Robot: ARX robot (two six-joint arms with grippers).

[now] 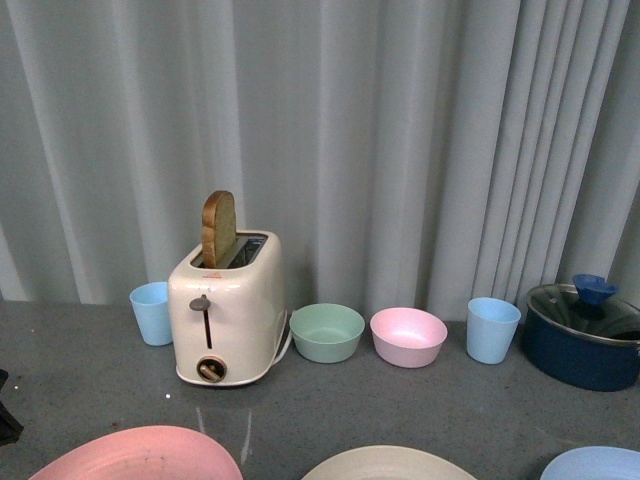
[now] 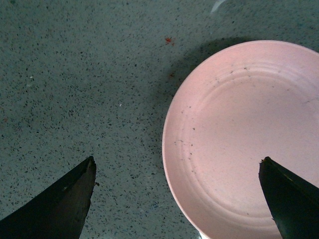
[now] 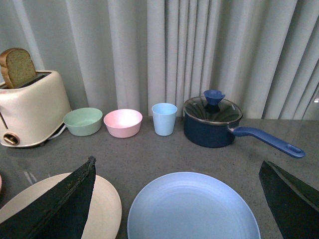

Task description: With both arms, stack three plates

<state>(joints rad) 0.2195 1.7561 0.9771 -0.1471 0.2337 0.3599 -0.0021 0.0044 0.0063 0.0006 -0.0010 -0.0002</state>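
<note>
Two broad surfaces fill your view: a pleated grey curtain (image 1: 400, 120) at the back and the speckled grey tabletop (image 1: 420, 410) below it. Take the cream toaster (image 1: 228, 310) as your landmark.

Three plates lie flat on the tabletop on the near side of the toaster, unstacked, each apart from its neighbour. The pink plate (image 1: 140, 455) is right in front of it. The cream-beige plate (image 1: 390, 463) is in front and to its right. The light blue plate (image 1: 595, 463) is furthest to its right.

Your left hand (image 2: 177, 160) is released, fingers spread wide over the pink plate's rim. One finger is over bare tabletop and the other over the plate, grasping nothing. Your right hand (image 3: 177, 160) is likewise released, the light blue plate showing between its spread fingers.

Far right of the toaster stands a dark blue pot (image 1: 585, 345) with a glass lid. Just right of the toaster sits a green bowl (image 1: 327, 332), then a pink bowl (image 1: 408, 336), then a blue cup (image 1: 493, 330). A second blue cup (image 1: 152, 312) stands just left of the toaster. A slice of brown bread (image 1: 219, 228) stands up out of the toaster's slot.
</note>
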